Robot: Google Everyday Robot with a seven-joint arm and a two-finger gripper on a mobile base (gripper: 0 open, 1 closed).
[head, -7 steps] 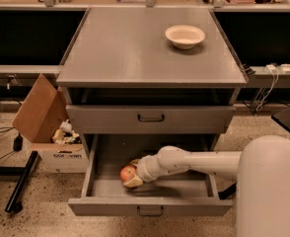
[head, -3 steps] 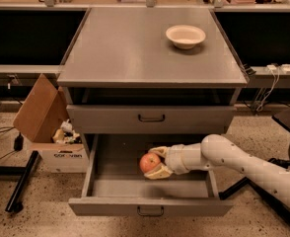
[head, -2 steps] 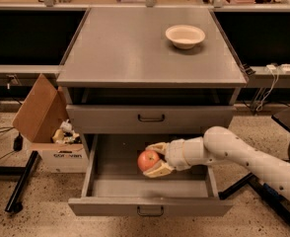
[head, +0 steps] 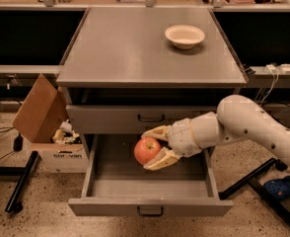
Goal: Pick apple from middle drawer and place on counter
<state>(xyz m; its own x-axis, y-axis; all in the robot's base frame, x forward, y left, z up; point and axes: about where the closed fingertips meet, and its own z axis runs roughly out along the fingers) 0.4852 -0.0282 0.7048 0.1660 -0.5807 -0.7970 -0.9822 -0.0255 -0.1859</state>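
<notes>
Apple (head: 146, 150) gripped in your hand (head: 152, 149), apparently held off the floor of the open middle drawer (head: 110, 207).

The fruit sits at the hand's tip, on the side away from the wrist, with one cream finger (head: 154, 132) over its top and the other under it, so the hand is closed around it rather than wide. It hangs over the drawer's middle, just below the shut drawer front (head: 110, 118) above. The desk (head: 130, 48) lies higher and farther back, so in my judgement you must first draw the apple out toward the drawer's front before raising it, or it may catch that overhang. Your arm (head: 248, 120) reaches in from the right, forearm roughly level, wrist pointing left. A cream bowl (head: 184, 35) stands far right on the desk.
</notes>
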